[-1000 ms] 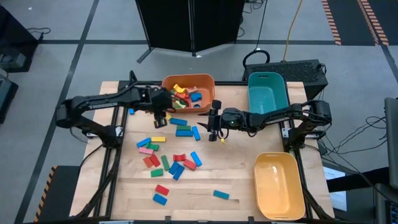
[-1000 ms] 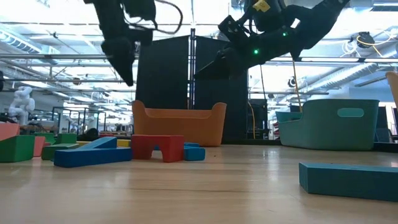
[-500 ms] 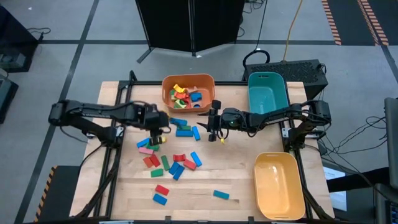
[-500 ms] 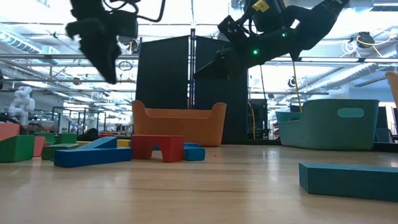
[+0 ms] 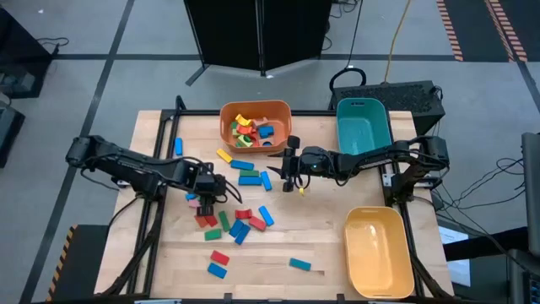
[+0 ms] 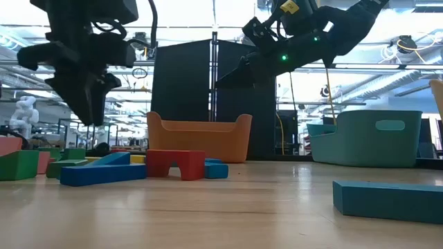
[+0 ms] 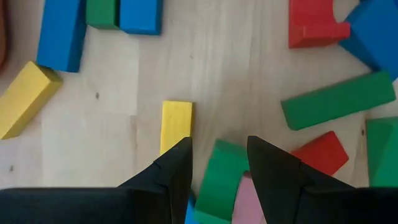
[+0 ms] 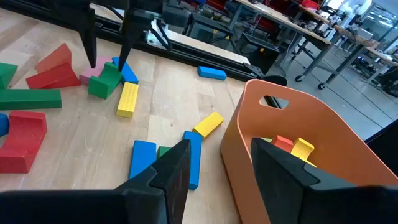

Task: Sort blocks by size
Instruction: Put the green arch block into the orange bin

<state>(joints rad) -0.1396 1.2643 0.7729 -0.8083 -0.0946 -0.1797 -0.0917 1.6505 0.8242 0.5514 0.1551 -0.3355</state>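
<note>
1. Jaws of the left gripper (image 7: 219,155) stand parted and hold nothing; between them, just below the tips, lies a green block (image 7: 222,174), with a pink block (image 7: 250,199) touching it on one side.
2. Just outside one finger (image 7: 176,165) lies a short yellow block (image 7: 176,123), flat on the tabletop (image 7: 236,81).
3. Farther out are the other blocks (image 5: 232,221): small flat rectangles in red, blue, green and yellow, scattered loosely.
4. Jaws of the right gripper (image 5: 291,173) are parted and empty, held beside the orange bin (image 5: 256,110), which already holds several blocks.
5. Since a second ago the left arm has swung from beside the orange bin to the loose pile; the right arm has not moved.
</note>
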